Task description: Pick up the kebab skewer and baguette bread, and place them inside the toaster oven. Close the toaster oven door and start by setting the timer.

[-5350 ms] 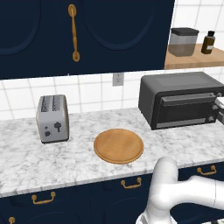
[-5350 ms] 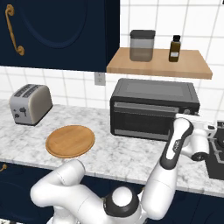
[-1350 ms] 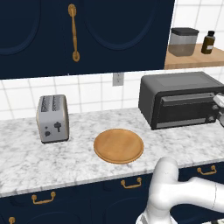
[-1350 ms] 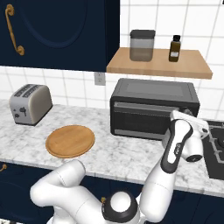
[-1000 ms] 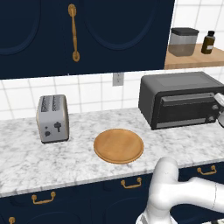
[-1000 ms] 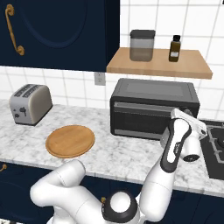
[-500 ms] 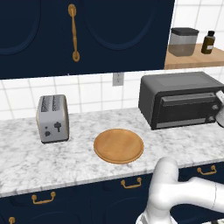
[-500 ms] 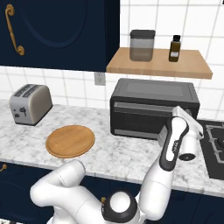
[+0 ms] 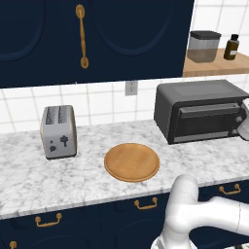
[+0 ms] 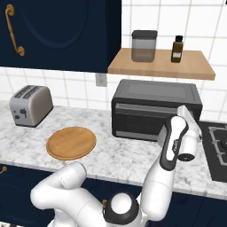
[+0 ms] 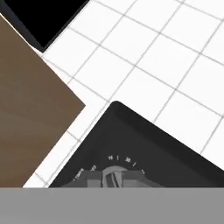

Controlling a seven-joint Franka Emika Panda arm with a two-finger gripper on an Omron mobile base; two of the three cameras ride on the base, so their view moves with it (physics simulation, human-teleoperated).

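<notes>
While the hand view meets a dial [image 11: 114,178] (cropped), the end effector [image 10: 185,116] fronts the oven [image 10: 153,108]; grip unclear.

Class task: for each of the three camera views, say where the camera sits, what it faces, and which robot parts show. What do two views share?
Left base view: behind-left, facing the marble counter; white arm lower right.
Right base view: behind-right, facing the dark grey boxy toaster oven; arm centre.
Hand view: on the hand, facing an oven dial.
Both base views share the round wooden board and silver two-slot toaster.
</notes>
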